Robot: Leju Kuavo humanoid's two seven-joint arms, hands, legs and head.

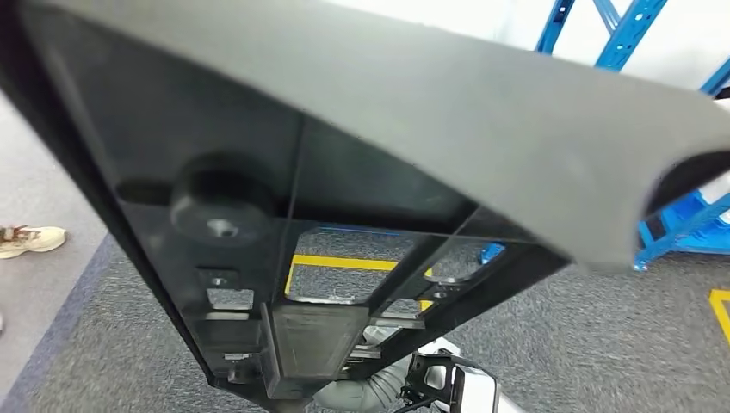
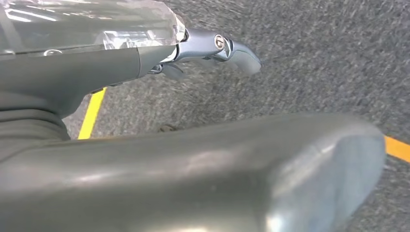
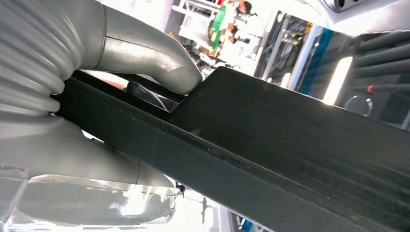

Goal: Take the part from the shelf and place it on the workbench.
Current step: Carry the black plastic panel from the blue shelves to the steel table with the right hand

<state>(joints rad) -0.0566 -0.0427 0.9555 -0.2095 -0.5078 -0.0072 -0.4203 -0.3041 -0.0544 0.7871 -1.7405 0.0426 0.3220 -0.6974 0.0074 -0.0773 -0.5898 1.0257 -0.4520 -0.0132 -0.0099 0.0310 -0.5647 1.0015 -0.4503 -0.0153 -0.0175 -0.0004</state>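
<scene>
Part [image 1: 361,146] up close to the head, carried over grey carpet!
Right hand [image 3: 96,87] clamps its edge; left hand [image 2: 212,48] holds nothing visible, fingers out. Next, probably: find the workbench.

Bright overexposed background glare in the right wrist view; the close dark part [image 1: 344,129] looks softly blurred.

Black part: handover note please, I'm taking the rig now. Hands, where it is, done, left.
Right hand: grips the black part's edge, thumb on top.
Left hand: fingers slightly curled over grey carpet; no contact with the part visible, so its grip is unconfirmed.
Part: carried high and tilted close in front of the head camera, ribbed underside facing it. Blue shelf frame stands beyond.
Done: part is off the shelf.
Left: reach the workbench and set it down.
</scene>
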